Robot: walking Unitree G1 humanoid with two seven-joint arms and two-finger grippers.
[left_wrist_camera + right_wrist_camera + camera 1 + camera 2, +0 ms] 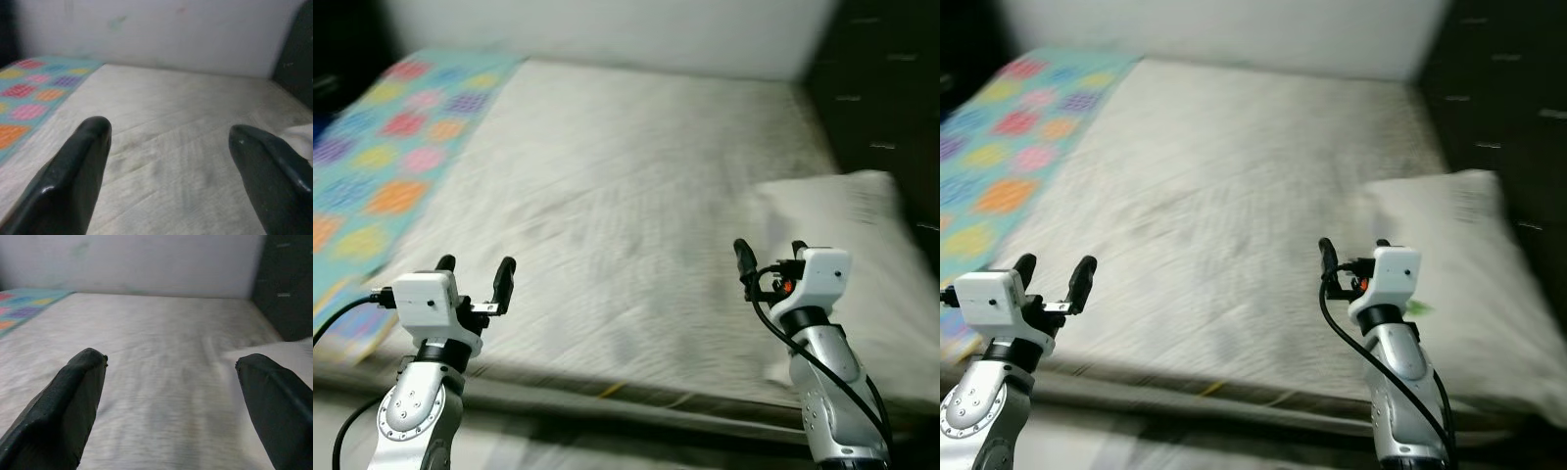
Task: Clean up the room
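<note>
The robot stood at the near edge of a big bed [607,196] with a pale grey sheet on it. Both silver arms were held up in front of it, well above that near edge. The left pincer [475,273] was near the bed's near left corner, and its two black fingers [73,176] were spread wide apart with nothing between them. The right pincer [769,257] was nearer the right side of the bed, and its fingers [63,406] were spread wide too, holding nothing. A white pillow [837,255] lay flat along the right edge of the bed, reaching down toward the near right corner. The right pincer was well above the pillow's inner side, not touching it. A bright blanket [382,147] with round patches of pink, orange, yellow and purple on blue lay along the left edge of the bed, from the far left corner down to the near left corner. The left pincer was just beside its near end. A white wall [607,29] ran behind the far edge of the bed. A dark padded panel [891,88] stood past the right edge, by the far right corner. The picture was a bit blurry, so small things were hard to see.
</note>
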